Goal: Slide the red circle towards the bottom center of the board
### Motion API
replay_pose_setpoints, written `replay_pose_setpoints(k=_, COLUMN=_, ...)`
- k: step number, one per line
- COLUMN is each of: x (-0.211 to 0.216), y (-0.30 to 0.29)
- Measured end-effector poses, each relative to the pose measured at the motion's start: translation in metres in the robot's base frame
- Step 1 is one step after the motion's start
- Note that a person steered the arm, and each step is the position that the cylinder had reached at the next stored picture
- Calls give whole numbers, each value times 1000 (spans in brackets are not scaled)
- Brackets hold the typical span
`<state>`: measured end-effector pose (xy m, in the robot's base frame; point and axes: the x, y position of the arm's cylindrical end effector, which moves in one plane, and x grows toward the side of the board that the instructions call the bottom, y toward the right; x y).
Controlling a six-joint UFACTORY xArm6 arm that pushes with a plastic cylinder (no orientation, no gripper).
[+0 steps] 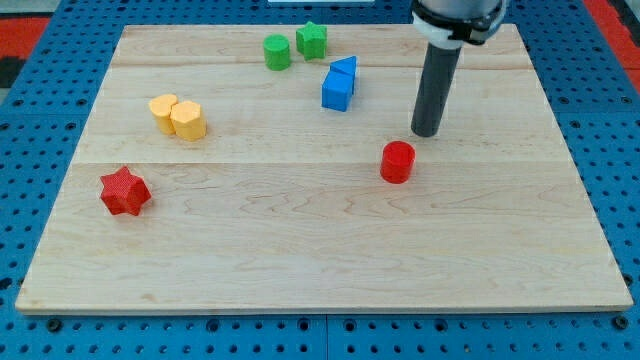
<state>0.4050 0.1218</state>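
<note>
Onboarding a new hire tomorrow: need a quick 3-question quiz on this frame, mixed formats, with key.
1. True or false: my tip touches the red circle.
2. Which block lies nearest the view's left edge? A) green star B) red star C) blue cube
3. Fill in: the two yellow blocks sit side by side, ____ each other.

Key:
1. False; my tip stands just above and right of the red circle in the view, with a small gap.
2. B
3. touching
</note>
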Motion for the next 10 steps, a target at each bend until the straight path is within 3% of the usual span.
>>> replay_pose_setpoints(k=3, x=-3, y=-1)
replay_pose_setpoints(k=5, x=-3, y=-68)
replay_pose_setpoints(k=6, x=-3, y=-70)
replay_pose_setpoints(k=10, x=1, y=-16)
